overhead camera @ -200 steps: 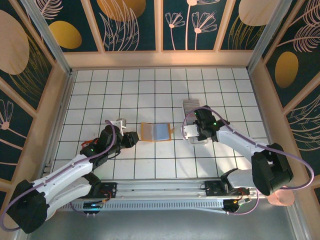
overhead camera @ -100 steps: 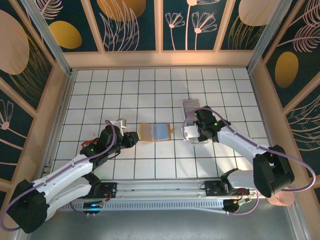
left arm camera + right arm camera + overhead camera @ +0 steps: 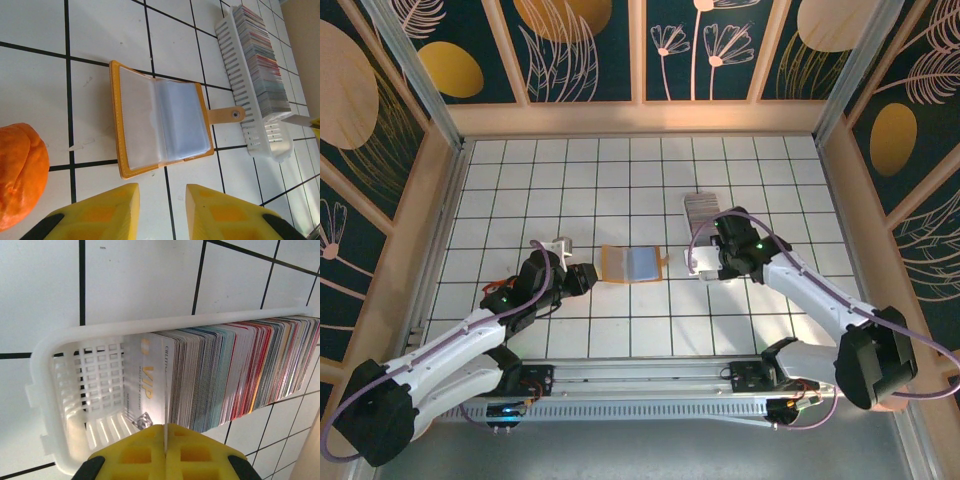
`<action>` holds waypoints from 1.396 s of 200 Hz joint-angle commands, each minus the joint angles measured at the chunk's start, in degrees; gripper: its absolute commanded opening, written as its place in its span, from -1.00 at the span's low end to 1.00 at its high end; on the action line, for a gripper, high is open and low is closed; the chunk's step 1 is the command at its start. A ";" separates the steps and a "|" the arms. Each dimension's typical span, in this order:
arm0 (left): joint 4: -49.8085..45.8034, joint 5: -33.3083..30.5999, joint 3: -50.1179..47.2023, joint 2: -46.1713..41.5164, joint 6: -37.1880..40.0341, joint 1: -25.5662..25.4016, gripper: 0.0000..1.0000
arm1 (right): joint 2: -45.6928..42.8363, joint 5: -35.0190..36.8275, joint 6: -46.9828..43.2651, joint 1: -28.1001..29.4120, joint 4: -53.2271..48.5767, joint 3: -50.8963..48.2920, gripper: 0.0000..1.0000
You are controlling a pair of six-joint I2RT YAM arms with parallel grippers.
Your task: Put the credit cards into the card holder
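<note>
My right gripper (image 3: 164,450) pinched shut on one of the credit cards (image 3: 225,375) in the white tray (image 3: 45,390), card holder (image 3: 162,125) lying open beside the tray, my left gripper (image 3: 162,210) near it, jaws apart, empty

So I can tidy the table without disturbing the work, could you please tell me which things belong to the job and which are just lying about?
Job: cards standing on edge in the white tray, one pinched by the right gripper; open card holder.
Lying about: orange lump near the left gripper.
</note>
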 commanded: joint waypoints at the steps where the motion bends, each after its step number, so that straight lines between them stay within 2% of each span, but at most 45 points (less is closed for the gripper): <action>1: 0.70 0.65 -0.18 -0.28 -0.11 0.25 -0.41 | -2.11 -1.34 3.13 0.54 -5.75 2.38 -1.00; 28: -0.20 0.11 0.35 -0.98 0.16 0.27 -0.41 | -4.48 -1.50 6.69 1.45 -5.42 3.79 -1.00; 46: -2.21 -0.29 1.67 -1.16 0.60 0.26 -0.42 | -4.90 0.25 14.59 2.87 -1.22 5.65 -1.00; 76: -4.27 -0.89 3.12 -1.43 0.80 0.21 -0.42 | -1.46 3.14 25.95 4.11 -0.34 11.40 -1.00; 97: -6.18 -1.31 4.44 -1.82 1.03 0.26 -0.42 | -0.70 5.49 31.23 6.11 1.98 14.04 -1.00; 114: -7.75 -2.16 5.28 -2.56 1.28 0.27 -0.42 | 0.09 7.17 38.95 7.35 3.95 17.09 -1.00; 158: -10.77 -3.76 7.19 -4.76 1.92 0.27 -0.41 | 1.27 3.78 61.48 7.19 6.55 21.95 -1.00; 182: -11.56 -3.73 8.22 -4.78 2.08 0.21 -0.42 | 0.68 3.02 73.81 7.20 8.29 21.66 -1.00; 202: -13.43 -7.48 10.23 -3.92 1.45 0.28 -0.54 | -2.34 5.14 82.51 7.51 12.17 17.47 -1.00; 228: -12.58 -9.38 12.59 -2.43 1.56 0.24 -0.55 | -7.23 5.28 87.38 7.84 18.19 10.93 -1.00; 250: -10.95 -8.33 14.26 0.21 0.47 0.28 -0.56 | -9.09 3.85 90.94 7.77 19.29 8.80 -1.00; 279: -7.64 -3.73 15.53 5.16 -1.43 0.24 -0.67 | -7.53 0.25 101.54 6.07 15.64 9.63 -1.00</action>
